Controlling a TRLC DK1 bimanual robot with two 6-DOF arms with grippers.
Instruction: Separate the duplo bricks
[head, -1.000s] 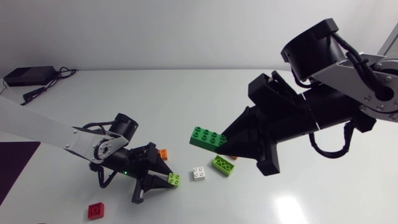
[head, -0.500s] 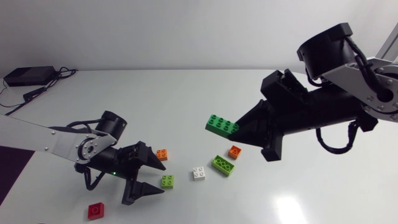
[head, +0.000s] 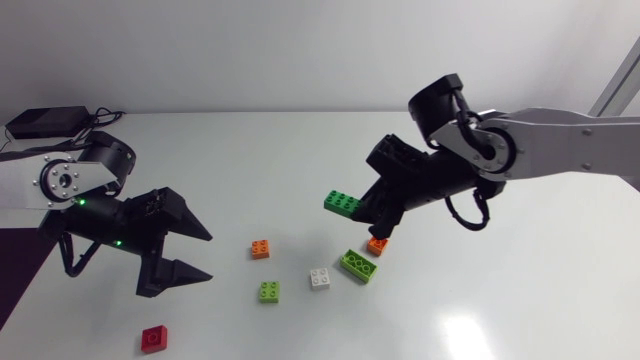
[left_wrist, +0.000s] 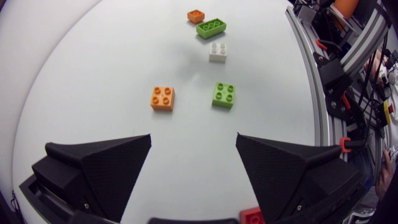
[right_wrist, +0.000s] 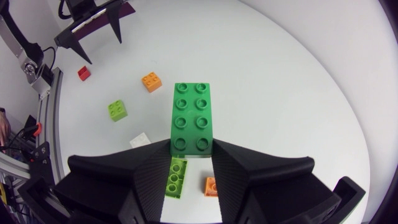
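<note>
My right hand (right_wrist: 191, 150) pinches the long green brick (right_wrist: 191, 115).
The brick's long axis points straight ahead of that hand; my left hand (left_wrist: 193, 138) is spread, well apart from the brick.

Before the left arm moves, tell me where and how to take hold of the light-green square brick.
Grip the light-green square brick across two opposite flat side walls, coming straight down from above. It lies flat, studs up, apart from the orange brick beside it and the white brick, so both walls are free. The open left hand likely needs squaring to those walls.
</note>
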